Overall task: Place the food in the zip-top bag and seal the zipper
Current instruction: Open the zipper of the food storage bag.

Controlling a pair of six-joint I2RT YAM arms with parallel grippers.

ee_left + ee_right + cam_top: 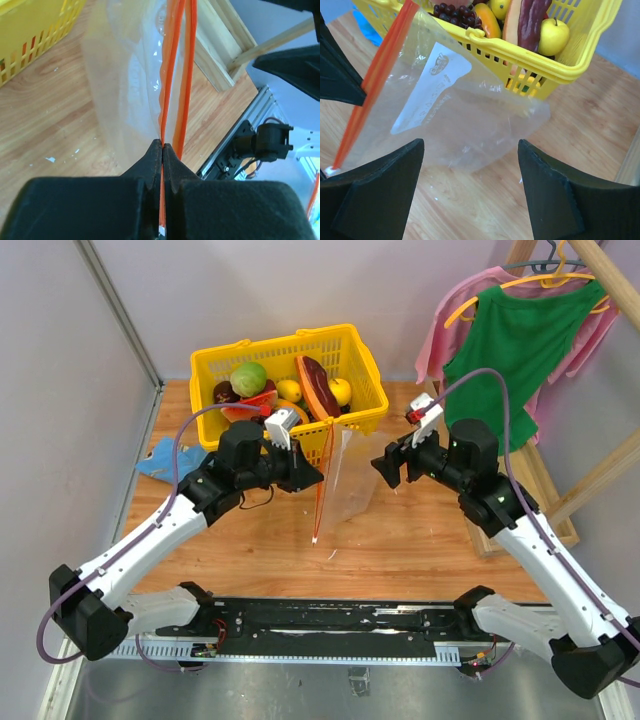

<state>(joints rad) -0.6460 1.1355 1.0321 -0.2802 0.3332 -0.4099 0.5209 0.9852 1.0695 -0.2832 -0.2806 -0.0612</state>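
The clear zip-top bag [352, 475] hangs over the wooden table in front of the yellow basket [372, 405]. Its red-orange zipper [322, 485] runs almost vertically, with the white slider [314, 538] at the low end. My left gripper [163, 145] is shut on one zipper [170, 75] strip; the second strip runs free beside it. To the bag's right, my right gripper [471, 145] stands open with nothing between its fingers, the bag [470, 115] just beyond them. The food lies in the basket: a red slice [250, 402], a yellow fruit [340, 390] and a dark purple piece [224, 392].
A green cabbage [248, 378] and other toy fruits share the basket [570, 65]. A blue cloth [160, 458] lies at the table's left edge. A wooden rack [545, 480] with green and pink clothes stands at the right. A grey wall runs along the left.
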